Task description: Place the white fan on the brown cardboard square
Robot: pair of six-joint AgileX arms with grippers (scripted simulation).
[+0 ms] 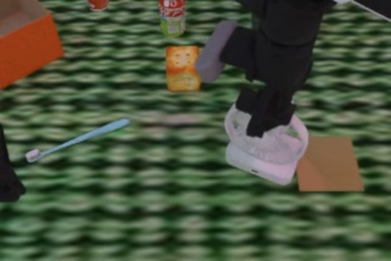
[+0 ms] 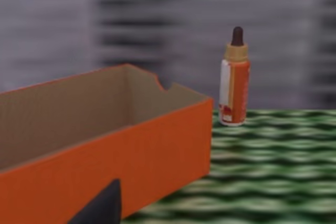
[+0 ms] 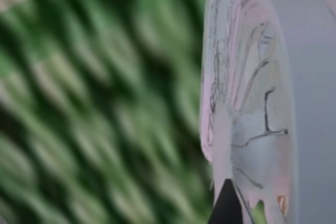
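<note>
The left arm sits parked at the near left edge of the table in the top view, a dark tip (image 2: 100, 205) of its gripper poking into its wrist view; I cannot tell how that gripper is set. Further in on the right, the white fan (image 1: 267, 146) sits over the green woven cloth (image 1: 153, 212) with its flat base toward the camera, just beside the left edge of the brown cardboard square (image 1: 330, 164), perhaps overlapping its corner; whether the base touches the cloth is unclear. The right gripper (image 1: 264, 120) comes down onto the top of the round grille cage and appears clamped on it, though the fingertips are hidden; the right wrist view shows only the pale rim and blades (image 3: 247, 103) close up beside one dark finger (image 3: 227, 205).

The fan looks like light, hollow plastic: a stiff rim, thin grille wires that would flex or crack under a hard squeeze, and smooth sides that could slip. The sturdy outer ring is the place to hold it. The square is thin, matte and flat, so it may slide if the base drags across it.

Beyond lie a pale blue toothbrush (image 1: 76, 140), an orange-yellow cube (image 1: 182, 68), a can (image 1: 172, 9), an orange dropper bottle (image 2: 234, 80) and the orange box (image 2: 110, 150)
</note>
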